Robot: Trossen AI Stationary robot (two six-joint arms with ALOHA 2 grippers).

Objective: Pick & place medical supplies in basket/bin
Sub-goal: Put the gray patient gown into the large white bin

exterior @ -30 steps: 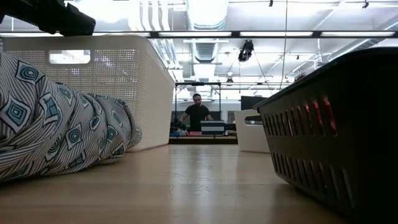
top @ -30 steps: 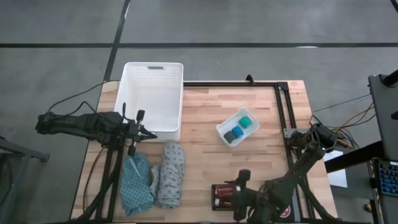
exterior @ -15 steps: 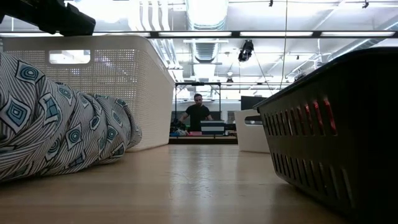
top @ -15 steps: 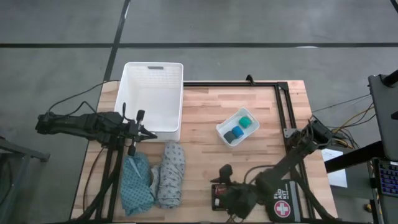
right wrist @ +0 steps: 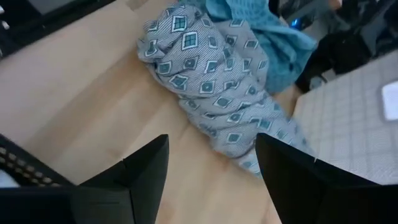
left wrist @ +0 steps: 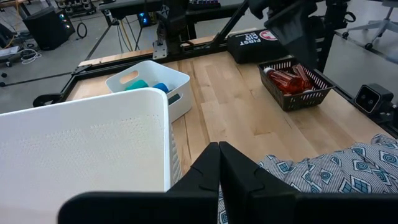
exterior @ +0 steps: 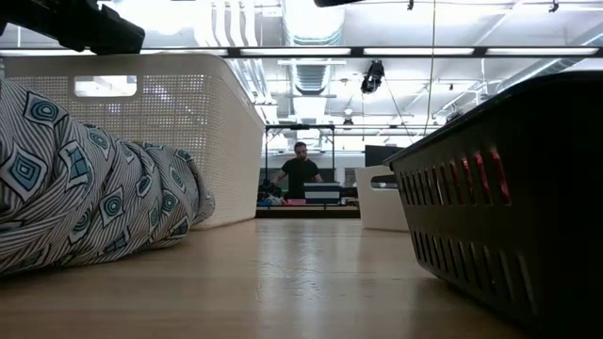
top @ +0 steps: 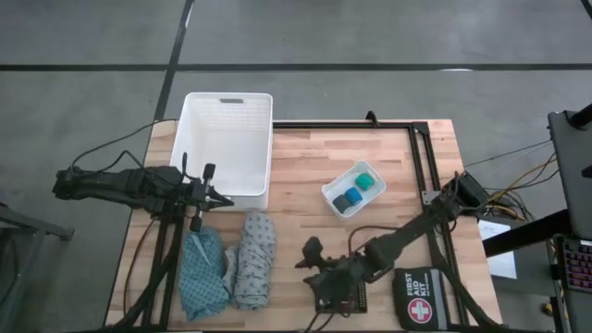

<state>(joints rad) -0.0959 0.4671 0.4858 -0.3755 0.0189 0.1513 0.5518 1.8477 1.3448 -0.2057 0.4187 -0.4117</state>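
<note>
Cloth, the grey patterned one [right wrist: 217, 81] lying beside the white basket [top: 227, 148], is waiting while the right tool [right wrist: 211, 171] is hovering open nearby, needing to centre over its bunched middle before closing; the left tool [left wrist: 217, 180] is sitting closed by the basket.

Worktop [top: 305, 162]: light wood planks. Black first aid pouch [top: 421, 298] with red-and-white cross lies at the near right corner. Small shallow white tray [top: 332, 191] sits right of centre. Dark slotted bin [left wrist: 313, 92] near the front edge. A person [exterior: 299, 173] stands in the room beyond.
</note>
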